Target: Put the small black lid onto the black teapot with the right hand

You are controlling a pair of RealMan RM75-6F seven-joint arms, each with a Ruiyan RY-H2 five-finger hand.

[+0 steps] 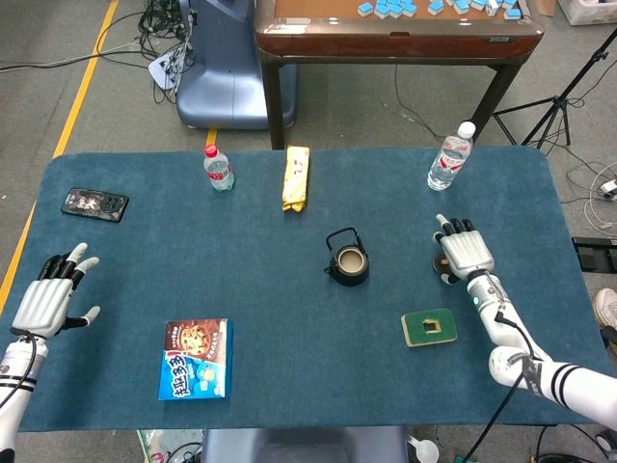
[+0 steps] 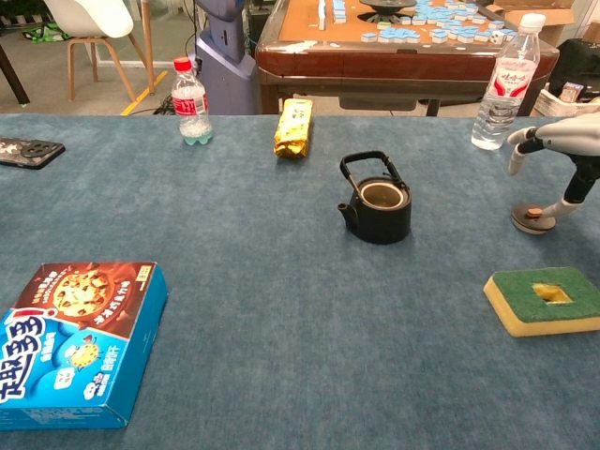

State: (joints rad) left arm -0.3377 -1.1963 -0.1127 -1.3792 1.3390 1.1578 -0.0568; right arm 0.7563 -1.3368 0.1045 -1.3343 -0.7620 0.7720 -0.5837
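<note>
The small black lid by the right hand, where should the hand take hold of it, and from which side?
Probably by the knob on top of the lid, pinched from straight above. The lid lies flat on the table, so its rim offers little to grip. The right hand is over it, fingers spread; the teapot stands open to its left.
</note>
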